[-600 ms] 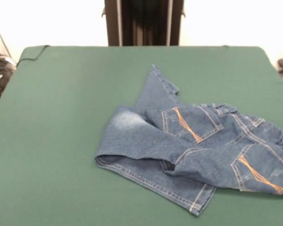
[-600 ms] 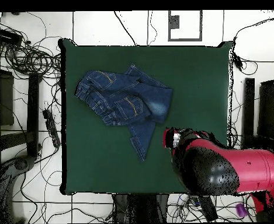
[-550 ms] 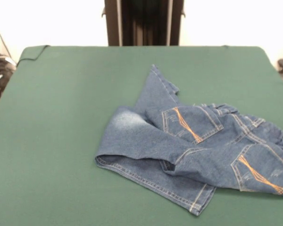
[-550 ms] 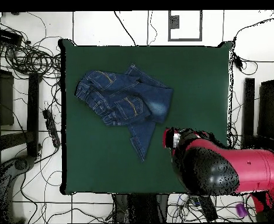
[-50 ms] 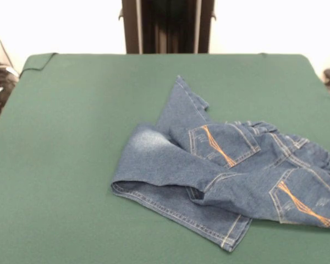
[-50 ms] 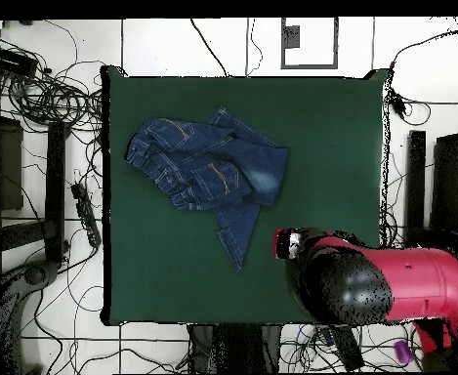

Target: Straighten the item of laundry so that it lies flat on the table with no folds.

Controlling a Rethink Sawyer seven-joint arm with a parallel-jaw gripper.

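The jeans [image 5: 220, 176] lie crumpled on the green tabletop [image 5: 77, 137], bunched and folded over themselves rather than spread flat. In the front view the waist end with its two back pockets and tan stitching sits toward the right edge, partly cut off there; one leg runs up toward the far edge, and the other is folded across toward the middle, showing a faded whitish patch, with its hemmed cuff near the front edge.

In the overhead view the jeans [image 6: 211, 171] occupy the left half of the tabletop [image 6: 340, 127], nearer the top edge, with one leg pointing down toward the bottom edge. The red and black arm [image 6: 369, 288] reaches in from the lower right corner. Its pincer [image 6: 288, 243] hangs just beside the tip of that downward leg, to its right, over bare green cloth and apart from the denim. Whether the pincer is released or clenched cannot be told.
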